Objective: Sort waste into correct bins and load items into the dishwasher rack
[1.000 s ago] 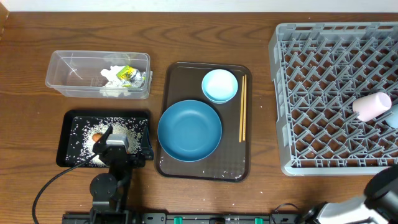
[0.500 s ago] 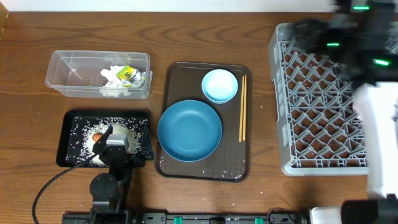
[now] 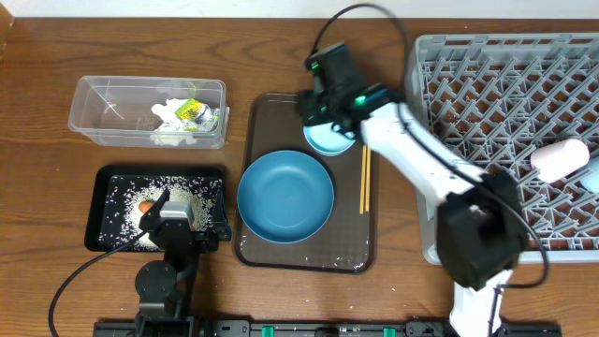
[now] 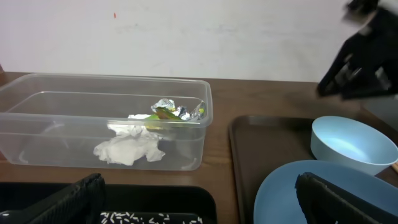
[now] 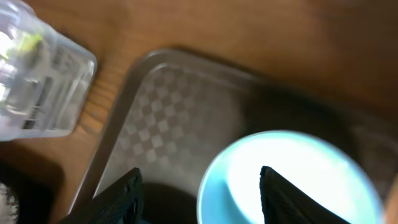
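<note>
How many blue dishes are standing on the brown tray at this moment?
2. The large round blue dish lies at the brown tray's near end; the small light-blue bowl sits at the far end, partly under the open right gripper.

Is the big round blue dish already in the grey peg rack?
No, the large round blue dish lies on the dark brown serving tray, outside the grey plastic rack.

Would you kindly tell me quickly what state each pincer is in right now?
Left pincer: open, holding nothing.
Right pincer: open, holding nothing, over the small light-blue bowl.
</note>
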Robot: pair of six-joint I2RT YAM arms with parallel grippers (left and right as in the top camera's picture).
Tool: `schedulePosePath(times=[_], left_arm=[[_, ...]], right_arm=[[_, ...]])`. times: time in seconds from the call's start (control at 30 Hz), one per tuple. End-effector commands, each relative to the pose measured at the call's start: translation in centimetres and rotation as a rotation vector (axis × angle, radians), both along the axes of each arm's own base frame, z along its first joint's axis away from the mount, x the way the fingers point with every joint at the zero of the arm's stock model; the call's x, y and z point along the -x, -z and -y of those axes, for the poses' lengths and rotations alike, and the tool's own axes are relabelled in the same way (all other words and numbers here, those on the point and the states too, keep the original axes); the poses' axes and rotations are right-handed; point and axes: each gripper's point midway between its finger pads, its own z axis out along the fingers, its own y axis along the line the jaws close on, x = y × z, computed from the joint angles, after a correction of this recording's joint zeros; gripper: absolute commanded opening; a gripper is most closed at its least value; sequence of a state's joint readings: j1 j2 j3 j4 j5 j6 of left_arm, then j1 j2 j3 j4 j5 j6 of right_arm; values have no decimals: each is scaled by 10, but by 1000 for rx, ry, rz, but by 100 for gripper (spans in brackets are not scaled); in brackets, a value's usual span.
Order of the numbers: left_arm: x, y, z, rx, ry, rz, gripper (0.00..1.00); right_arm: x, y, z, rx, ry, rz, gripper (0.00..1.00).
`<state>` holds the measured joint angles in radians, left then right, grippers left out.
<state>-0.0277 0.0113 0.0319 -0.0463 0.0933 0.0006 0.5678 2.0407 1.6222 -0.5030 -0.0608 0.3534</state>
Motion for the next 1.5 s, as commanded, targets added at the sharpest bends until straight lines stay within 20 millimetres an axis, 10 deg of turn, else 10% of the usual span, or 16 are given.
schedulePosePath(times=[0.0,0.37,0.8,0.93,1.1,1.3,1.47], left_arm=[[0,16,-2,-8,-9,-37,100],[0,16,-2,-8,-9,-37,99],[0,16,-2,-8,-9,-37,99],[0,16,-2,-8,-9,-37,99],[0,16,-2,-8,-9,-37,99],[0,16,-2,-8,-9,-37,99],[0,16,-2,-8,-9,-37,99]], right_arm=[[1,24,-3,59,64,-11,57],[9,65,-1,158,164,-46,53],[18,83,-7,160,167,-91,23],[6,41,-3,126,180,-37,4],[-19,-59,28,39,241,83,1],[-35,-165,106,-114,268,203,1],[-42,-191,188,-294,206,179,1]])
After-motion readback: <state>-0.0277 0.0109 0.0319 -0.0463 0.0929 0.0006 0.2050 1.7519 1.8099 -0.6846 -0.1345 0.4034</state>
